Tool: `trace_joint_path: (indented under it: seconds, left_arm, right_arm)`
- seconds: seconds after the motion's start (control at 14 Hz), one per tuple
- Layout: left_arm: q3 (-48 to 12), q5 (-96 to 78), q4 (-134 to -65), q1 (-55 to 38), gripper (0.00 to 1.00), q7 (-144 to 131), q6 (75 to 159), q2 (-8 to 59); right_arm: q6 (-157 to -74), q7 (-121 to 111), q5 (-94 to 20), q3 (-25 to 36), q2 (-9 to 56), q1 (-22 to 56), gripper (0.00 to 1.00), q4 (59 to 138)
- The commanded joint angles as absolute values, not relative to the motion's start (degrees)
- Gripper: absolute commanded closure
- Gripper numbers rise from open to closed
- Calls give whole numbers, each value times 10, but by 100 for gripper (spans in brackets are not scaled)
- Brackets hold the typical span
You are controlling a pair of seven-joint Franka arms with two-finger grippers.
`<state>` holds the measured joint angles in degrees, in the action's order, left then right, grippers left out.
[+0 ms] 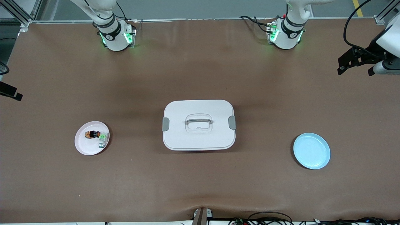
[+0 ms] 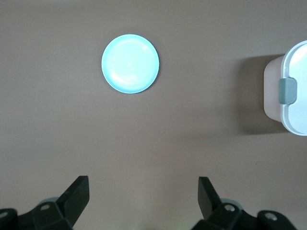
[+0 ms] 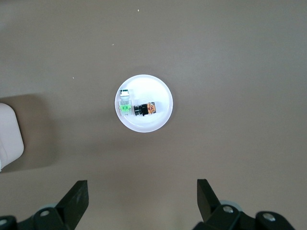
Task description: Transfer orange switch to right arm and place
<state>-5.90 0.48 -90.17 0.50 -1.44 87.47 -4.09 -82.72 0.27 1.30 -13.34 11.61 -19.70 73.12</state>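
Table [image 1: 200, 187], brown, seen from the front camera, with both arm bases along its 12 o'clock edge. White lidded box [image 1: 199, 125] at centre, lid on, handle flat.

Blue plate [image 1: 312, 151] at about 4 o'clock from the box, toward the left arm's end, with nothing on it. Pale pink plate [image 1: 82, 147] at about 8 o'clock from the box, toward the right arm's end.

Left gripper [image 2: 143, 184] hangs high over the table's 3 o'clock edge, fingers spread wide with nothing between them. Right gripper [image 3: 143, 187] hangs high over the 9 o'clock edge, its wrist view looking down on the pink plate. Its fingers are likewise spread wide on nothing.

Orange switch [image 1: 93, 134] lies on its side on the pink plate, just toward 12 o'clock of the plate's middle. Green-and-clear switch [image 1: 103, 139] lies close beside it, at the plate's 3 o'clock rim.

Progress, as a judgement: the orange switch rests on the plate at the right arm's end, as a finished handover and placement would leave it. One moment cannot tell whether the task put it there. Neither gripper holds anything.
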Motion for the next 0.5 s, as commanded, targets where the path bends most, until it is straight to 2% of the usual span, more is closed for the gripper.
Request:
trace_joint_path:
  seconds: [0.0,0.21,0.43]
  left_arm:
    - [-58,1,-902,5,0,-5,869,-46]
    - [-58,0,-902,5,0,-7,870,-46]
    - [-58,0,-903,6,0,-7,869,-50]
  right_arm:
    - [-823,11,8,-136,105,-196,0,737]
    - [-819,14,6,-126,103,-166,0,738]
    - [-818,14,4,-57,86,-105,0,750]
